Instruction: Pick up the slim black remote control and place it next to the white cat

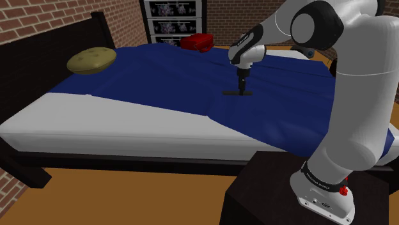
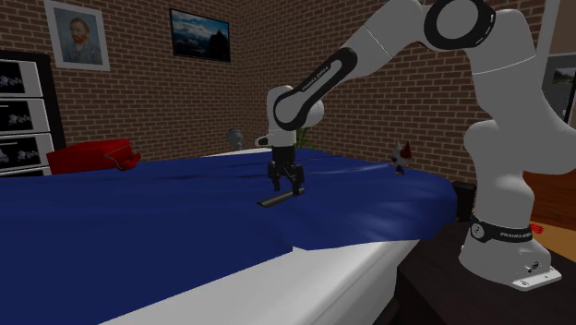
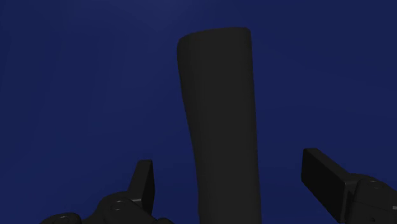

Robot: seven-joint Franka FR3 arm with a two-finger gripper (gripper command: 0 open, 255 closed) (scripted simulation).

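Observation:
A slim black remote (image 1: 231,94) lies flat on the blue bedspread (image 1: 160,83), near the middle of the bed. My gripper (image 1: 242,90) points straight down at it, open. In the wrist view the remote (image 3: 219,121) runs lengthwise between the two fingers (image 3: 144,183), with a gap on each side, so nothing is held. From the second exterior view the fingertips straddle the remote (image 2: 275,198) just above the cover. A small pale figure with a red mark (image 2: 400,157), possibly the cat, stands near the bed's edge at that view's right.
A red bag (image 1: 197,42) sits at the bed's far side. An olive round cushion (image 1: 91,61) lies by the dark headboard (image 1: 57,45). The cover has a raised fold (image 1: 211,115) near the remote. My dark stand (image 1: 275,192) is beside the bed.

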